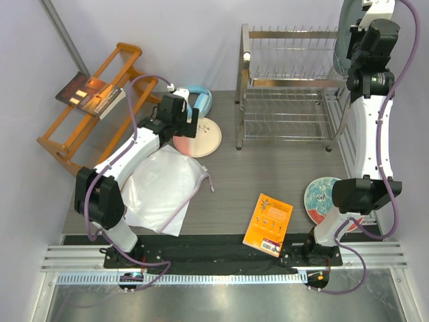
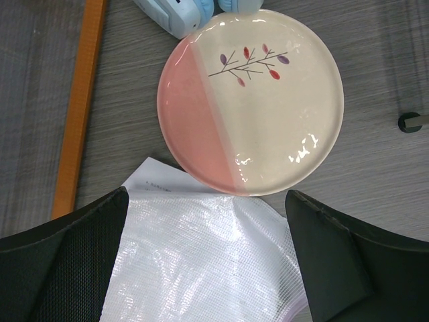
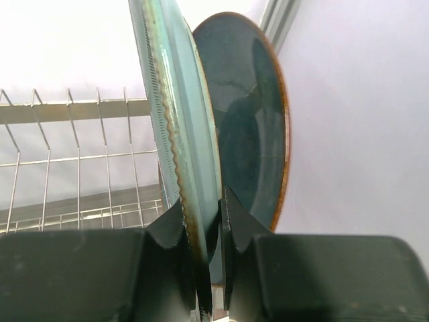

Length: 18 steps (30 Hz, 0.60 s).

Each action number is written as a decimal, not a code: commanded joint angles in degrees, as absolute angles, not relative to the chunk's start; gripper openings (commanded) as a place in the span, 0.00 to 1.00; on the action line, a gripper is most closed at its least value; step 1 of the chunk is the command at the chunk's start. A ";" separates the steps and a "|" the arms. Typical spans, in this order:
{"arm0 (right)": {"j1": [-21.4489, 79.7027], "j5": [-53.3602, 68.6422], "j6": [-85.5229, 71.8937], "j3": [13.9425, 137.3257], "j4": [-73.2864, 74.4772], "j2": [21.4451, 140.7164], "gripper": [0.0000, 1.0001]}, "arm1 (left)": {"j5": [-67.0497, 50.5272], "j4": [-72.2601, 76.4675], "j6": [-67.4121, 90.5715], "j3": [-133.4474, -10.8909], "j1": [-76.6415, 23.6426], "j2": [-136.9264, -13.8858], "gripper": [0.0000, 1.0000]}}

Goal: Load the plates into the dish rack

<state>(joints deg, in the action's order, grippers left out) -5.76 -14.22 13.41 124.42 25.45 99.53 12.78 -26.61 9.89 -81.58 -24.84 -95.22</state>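
**Pale plate on edge above the rack**

Pinching the pale plate (image 3: 181, 121) by its lower rim in the right gripper (image 3: 202, 201), jaws clenched tight on it. Holding it upright, high over the right end of the rack (image 1: 288, 82) at the far right corner of the table (image 1: 268, 168). Just to its right, also on edge, the dark plate (image 3: 248, 114). Cannot tell whether touching, or whether already seated in a slot.

Hovering the left gripper (image 2: 205, 193), jaws spread wide and holding nothing, over the pink plate (image 2: 268, 114). Lying flat near the far edge, left of the middle, close against the headphones (image 1: 200, 97), with a plastic bag (image 1: 164, 188) at its near rim. Flat near the right edge, partly hidden under the right arm, the patterned plate (image 1: 323, 196).

Probably glazed ceramic: stiff, slick, weighty for a two-finger pinch, quick to chip against wire.
- Keep the held plate vertical and lower it slowly.
- Let go only once it is seated between the wires.
- Take the flat ones at the rim, where the raised lip gives a finger room underneath.
- On the pink one, likely best at the side clear of bag and headphones.
- Watch for swing or slip in a grip so far from the middle.
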 commanded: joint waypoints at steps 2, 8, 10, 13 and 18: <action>-5.98 -16.09 13.80 124.28 12.57 93.34 0.01 | 12.04 -24.70 10.72 -81.39 -24.87 -94.22 0.99; -5.98 -14.50 12.66 123.22 13.36 93.69 0.01 | 12.22 -24.17 10.55 -80.95 -24.87 -94.48 1.00; -5.98 -14.24 12.57 123.31 13.53 93.87 0.01 | 12.39 -24.17 10.55 -80.86 -24.87 -94.48 0.99; -5.98 -13.80 12.13 123.49 13.71 94.30 0.01 | 12.39 -24.00 10.63 -80.51 -24.87 -94.48 0.99; -5.98 -12.75 10.46 123.92 15.03 95.88 0.01 | 12.48 -23.91 10.81 -80.16 -24.87 -94.75 1.00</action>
<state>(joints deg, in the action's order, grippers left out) -5.80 -13.98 12.88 121.05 25.36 98.28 12.40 -26.37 10.15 -80.51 -24.84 -95.22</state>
